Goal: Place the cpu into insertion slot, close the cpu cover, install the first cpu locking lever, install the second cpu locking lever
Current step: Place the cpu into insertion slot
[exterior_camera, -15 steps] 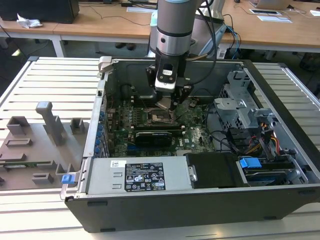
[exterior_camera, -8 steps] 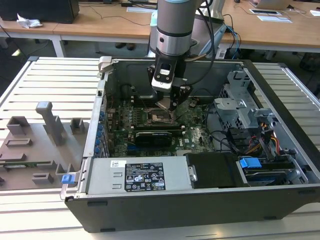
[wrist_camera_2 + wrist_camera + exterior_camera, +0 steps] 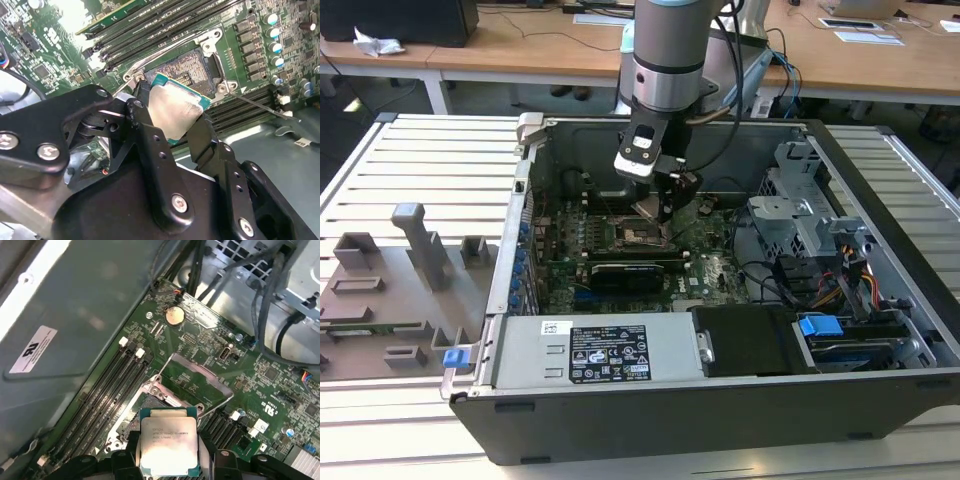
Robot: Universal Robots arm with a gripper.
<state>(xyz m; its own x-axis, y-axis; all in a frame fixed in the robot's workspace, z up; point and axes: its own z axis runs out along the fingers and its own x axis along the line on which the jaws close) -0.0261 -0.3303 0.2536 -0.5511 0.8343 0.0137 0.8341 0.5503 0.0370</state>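
My gripper (image 3: 175, 122) is shut on the cpu (image 3: 177, 112), a flat square chip with a silver-grey top and green edge, held by two opposite sides between black fingers (image 3: 147, 130). The chip hangs tilted just above and partly over the insertion slot (image 3: 187, 72), whose tan-gold contact field lies bare. In the first wrist view the cpu (image 3: 167, 440) sits at one edge of the slot (image 3: 145, 402), and the cpu cover (image 3: 200, 390) stands swung open beyond it. A thin wire lever (image 3: 260, 102) sticks out sideways from the socket. In the exterior view my gripper (image 3: 665, 208) reaches down into the case over the slot (image 3: 638, 235).
Long black memory slots (image 3: 107, 390) flank the socket on both sides. The case wall (image 3: 75, 315) rises close beside them. Cables (image 3: 270, 300) and a drive cage (image 3: 800, 215) stand at the exterior view's right, a power supply (image 3: 590, 355) in front, and a grey fixture tray (image 3: 390, 290) outside.
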